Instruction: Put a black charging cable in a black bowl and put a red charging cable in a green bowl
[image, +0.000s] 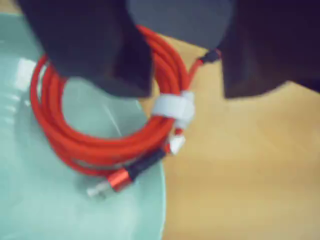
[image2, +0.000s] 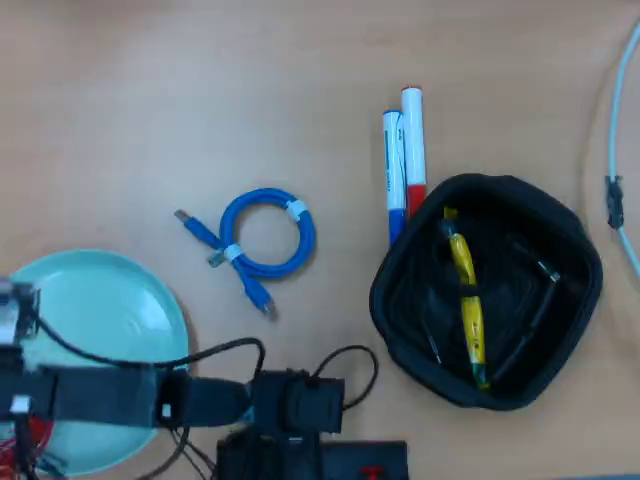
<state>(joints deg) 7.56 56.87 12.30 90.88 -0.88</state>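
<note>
In the wrist view the green bowl (image: 30, 200) fills the left. The red charging cable (image: 100, 145) lies across its rim at three o'clock, coil mostly inside. The gripper (image: 186, 95) straddles the coil's top, jaws partly open. Overhead, the black bowl (image2: 575, 255) holds the black charging cable (image2: 530, 320).

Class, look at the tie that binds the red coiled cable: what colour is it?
White. The tie on the red charging cable shows best in the wrist view.

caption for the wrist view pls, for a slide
Pincer above the red charging cable, whose coil lies partly on the green bowl and partly over its rim toward the wooden table.
</note>
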